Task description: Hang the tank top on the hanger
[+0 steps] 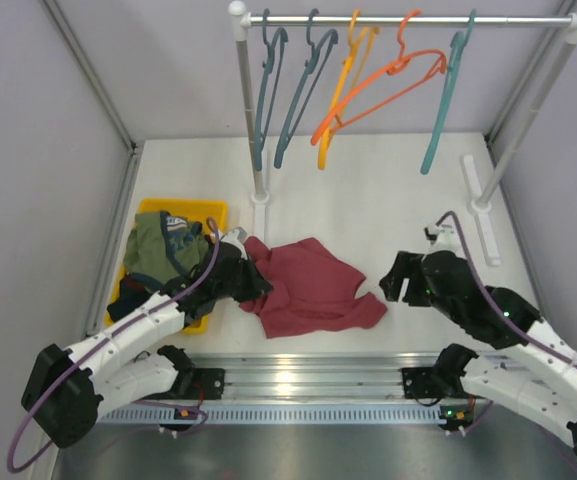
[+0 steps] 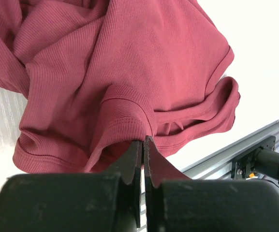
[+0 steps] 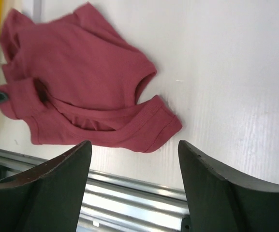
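Observation:
The maroon tank top (image 1: 308, 288) lies crumpled on the white table between the arms. My left gripper (image 1: 245, 276) is shut on its left edge; in the left wrist view the fingertips (image 2: 143, 143) pinch a fold of the ribbed cloth (image 2: 129, 63). My right gripper (image 1: 392, 281) is open and empty, just right of the top. In the right wrist view its jaws stand wide apart (image 3: 134, 151), above the table's front edge, with the top (image 3: 81, 82) ahead. The light teal hanger (image 1: 446, 100) hangs at the right end of the rack.
A rack (image 1: 408, 19) at the back also holds two darker blue-teal hangers (image 1: 288, 90), a yellow one (image 1: 340, 100) and an orange one (image 1: 388, 85). A yellow bin (image 1: 203, 213) with an olive-green garment (image 1: 160, 246) sits at left. A metal rail (image 1: 308, 376) runs along the near edge.

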You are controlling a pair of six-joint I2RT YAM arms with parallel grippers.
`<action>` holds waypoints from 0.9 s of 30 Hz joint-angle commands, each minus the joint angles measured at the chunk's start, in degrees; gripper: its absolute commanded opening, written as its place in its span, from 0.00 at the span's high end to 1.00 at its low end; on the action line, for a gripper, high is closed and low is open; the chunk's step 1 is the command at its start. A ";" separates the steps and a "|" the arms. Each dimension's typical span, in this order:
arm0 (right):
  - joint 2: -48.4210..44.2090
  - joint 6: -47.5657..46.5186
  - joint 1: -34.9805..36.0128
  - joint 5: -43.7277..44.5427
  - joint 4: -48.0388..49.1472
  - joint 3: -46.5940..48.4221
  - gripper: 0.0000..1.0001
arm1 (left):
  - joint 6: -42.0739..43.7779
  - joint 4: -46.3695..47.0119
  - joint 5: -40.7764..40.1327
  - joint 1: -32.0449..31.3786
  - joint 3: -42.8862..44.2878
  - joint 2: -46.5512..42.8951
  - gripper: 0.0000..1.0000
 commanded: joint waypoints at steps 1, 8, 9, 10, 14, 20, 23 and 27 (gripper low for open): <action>-2.00 -0.71 -0.54 8.65 -7.61 14.24 0.27 | 0.96 3.25 1.11 0.12 1.87 -0.13 1.00; 15.82 -13.96 -1.41 21.76 -11.31 46.86 0.27 | 1.67 3.07 2.25 0.21 3.98 1.80 1.00; 18.20 -15.82 -1.94 23.16 -11.58 50.65 0.27 | 1.84 2.98 2.52 0.21 4.24 1.72 1.00; 22.75 -17.49 -3.60 23.70 -11.75 57.56 0.27 | 1.93 2.81 2.60 0.12 4.86 1.89 1.00; 33.93 -25.04 -13.96 18.27 -13.07 73.16 0.26 | 2.72 2.02 1.99 0.12 6.18 1.98 1.00; 51.43 -27.61 -28.12 5.53 -16.41 93.99 0.28 | 3.25 1.93 2.25 0.21 7.06 2.07 1.00; 57.06 -27.87 -31.21 1.30 -16.85 98.84 0.38 | 3.51 1.75 1.99 0.21 7.41 2.07 1.00; 58.92 -28.67 -31.56 0.68 -15.71 97.45 0.45 | 4.30 0.79 1.55 0.12 7.94 2.24 1.00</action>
